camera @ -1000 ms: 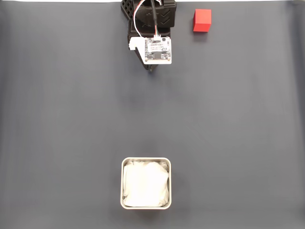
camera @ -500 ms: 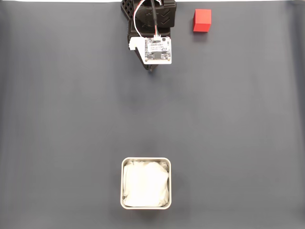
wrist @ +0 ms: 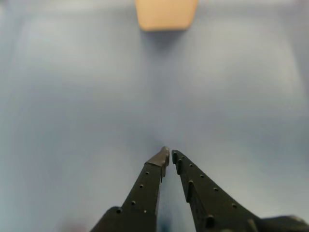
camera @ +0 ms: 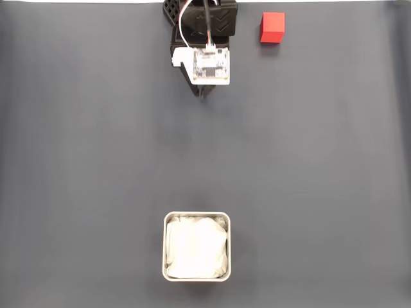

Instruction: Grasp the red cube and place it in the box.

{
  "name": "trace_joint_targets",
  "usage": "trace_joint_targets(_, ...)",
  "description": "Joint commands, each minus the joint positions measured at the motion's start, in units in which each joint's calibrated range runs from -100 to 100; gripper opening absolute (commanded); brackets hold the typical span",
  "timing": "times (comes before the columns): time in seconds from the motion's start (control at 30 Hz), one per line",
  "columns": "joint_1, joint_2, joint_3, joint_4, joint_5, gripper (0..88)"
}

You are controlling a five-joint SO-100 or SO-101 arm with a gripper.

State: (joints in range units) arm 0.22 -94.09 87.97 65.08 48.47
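One dark tabletop (camera: 96, 160) carries everything, laid flat and bare, so I judge I can sweep across it freely. My one arm (camera: 204, 25) sits folded at its far edge in the fixed view, camera board on top, because nothing is picked up yet. One box (camera: 196, 277) stands on the near side, well apart from the arm and straight down from it in that view, open side up, lined in white, ready to receive. In the wrist view my end effector (wrist: 169, 154) points out over the tabletop, its two fingers pressed nearly together at the tips and holding nothing. One cube (camera: 272, 27) rests near the arm, to its right in the fixed view; the blurred pale block (wrist: 166, 13) ahead is probably the box.
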Motion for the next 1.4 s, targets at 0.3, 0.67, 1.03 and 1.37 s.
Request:
trace_joint_targets(0.3, -0.9, 35.6, -61.7, 10.5, 0.5, 0.0)
trace_joint_targets(0.67, 0.1, 46.3, -71.4, 15.5, 1.8, 0.0)
trace_joint_targets(1.03, 1.1, 49.6, -71.4, 15.6, 1.9, 0.0)
trace_joint_targets(1.37, 0.8, 50.0, -71.5, 15.5, 2.0, 0.0)
